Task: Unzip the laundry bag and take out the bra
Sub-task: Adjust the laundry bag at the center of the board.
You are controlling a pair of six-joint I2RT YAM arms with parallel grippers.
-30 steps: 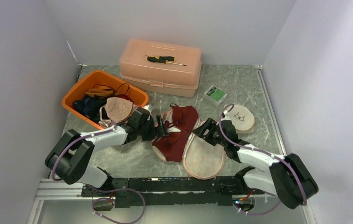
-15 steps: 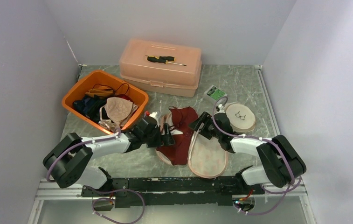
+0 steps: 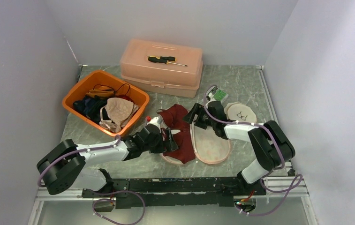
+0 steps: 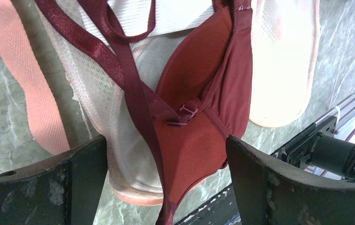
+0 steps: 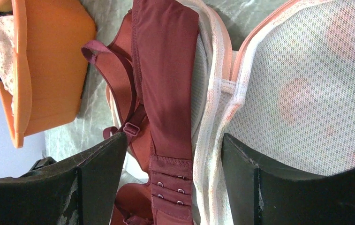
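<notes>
The laundry bag (image 3: 211,146) lies unzipped and spread flat, white mesh with a pink rim. A dark red bra (image 3: 177,126) lies half across its left flap. My left gripper (image 3: 169,140) is open and hangs low over the bra's near cup (image 4: 199,93), with the mesh (image 4: 98,112) under its left side. My right gripper (image 3: 192,115) is open at the bra's far end. The hook band (image 5: 166,70) and the bag's rim (image 5: 213,117) lie between its fingers (image 5: 95,187), unclamped. The mesh flap (image 5: 302,84) fills the right of that view.
An orange bin (image 3: 70,98) of clothes stands at the left. A pink toolbox (image 3: 161,70) with a screwdriver (image 3: 166,59) on its lid is at the back. A small green-labelled box (image 3: 219,94) lies behind the bag, and a round white pad (image 3: 242,112) right of it.
My left gripper slid toward the near edge along the bra. My right gripper swung away from me and left to the bra's far end. Bag and bra shifted slightly.
</notes>
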